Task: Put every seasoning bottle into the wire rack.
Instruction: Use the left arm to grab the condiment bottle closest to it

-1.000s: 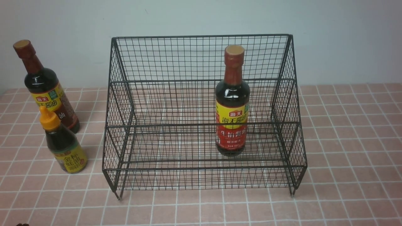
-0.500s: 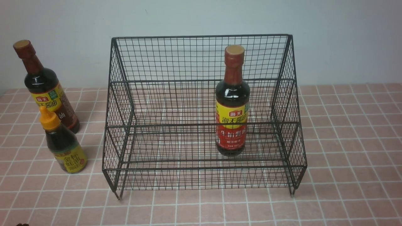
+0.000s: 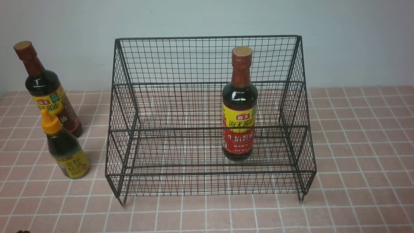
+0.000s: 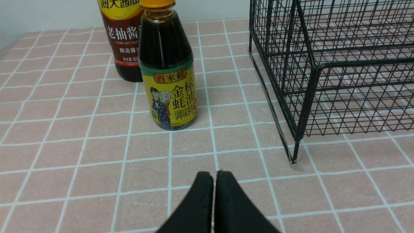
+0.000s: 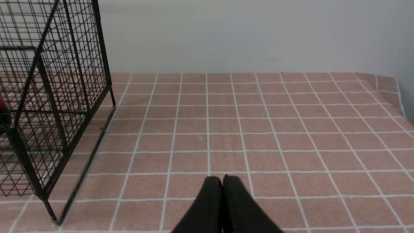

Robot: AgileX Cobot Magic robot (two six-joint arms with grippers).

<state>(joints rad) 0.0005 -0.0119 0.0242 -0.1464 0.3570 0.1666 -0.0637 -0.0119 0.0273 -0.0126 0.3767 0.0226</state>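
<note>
Ahead of the left tool, pressed together and empty, the short bottle stands upright on the tabletop, with a tall bottle just behind it and the rack near on their right. A second tall bottle stands upright inside the rack, in its right half. The right tool, also pressed together, faces the tabletop beside the rack's right end. Pink tiles cover the tabletop; a pale wall backs it. Both tall bottles have brown-red necks and yellow-red labels; the short one has an orange cap.
</note>
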